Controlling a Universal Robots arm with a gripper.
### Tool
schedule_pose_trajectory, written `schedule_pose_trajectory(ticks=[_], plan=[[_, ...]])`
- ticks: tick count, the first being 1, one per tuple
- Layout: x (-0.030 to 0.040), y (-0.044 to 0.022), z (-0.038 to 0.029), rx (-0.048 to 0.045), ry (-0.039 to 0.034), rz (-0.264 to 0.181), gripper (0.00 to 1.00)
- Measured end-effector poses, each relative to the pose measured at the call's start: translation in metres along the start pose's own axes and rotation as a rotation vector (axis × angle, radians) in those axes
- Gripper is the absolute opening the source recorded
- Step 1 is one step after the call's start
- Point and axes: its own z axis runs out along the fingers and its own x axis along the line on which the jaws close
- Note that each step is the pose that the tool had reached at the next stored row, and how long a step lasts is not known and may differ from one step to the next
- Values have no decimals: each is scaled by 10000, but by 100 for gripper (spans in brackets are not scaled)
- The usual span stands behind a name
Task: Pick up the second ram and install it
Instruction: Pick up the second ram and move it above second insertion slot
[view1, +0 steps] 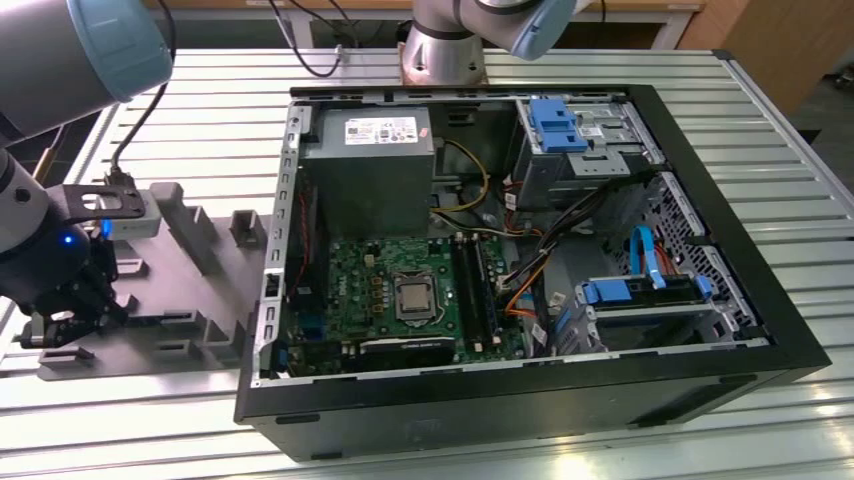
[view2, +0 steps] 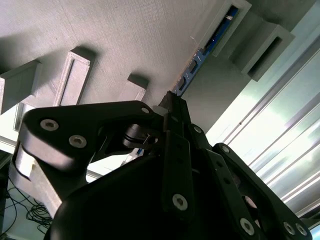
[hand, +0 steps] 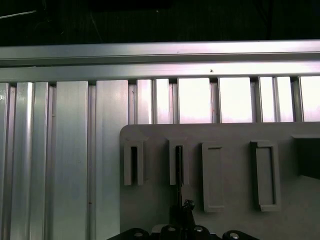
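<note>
Hand (view1: 56, 330) low over one tray (view1: 174, 350), one ram (view2: 194, 64) — slotted edgewise

The arm (view1: 74, 45) was built of silver-grey tubes with rounded light-blue joint caps. Its base joint (view1: 447, 45) stood behind the computer case (view1: 534, 400), and another joint was to the exterior view's left of the case. A thin black cable (view1: 124, 150) led to a pale silver-grey wrist box (view1: 100, 200), under which a small blue light (view1: 67, 240) glowed. The gripper (view1: 56, 330) was matt black, and in the second wrist view its flat linkage bars were pinned with round silver screws.
</note>
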Motion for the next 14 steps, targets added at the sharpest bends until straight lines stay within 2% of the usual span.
schedule_pose_trajectory(ticks=[10,14], plan=[[0,0,0,0,2,-111,12],[-1,1,-19,-1,0,-111,12]])
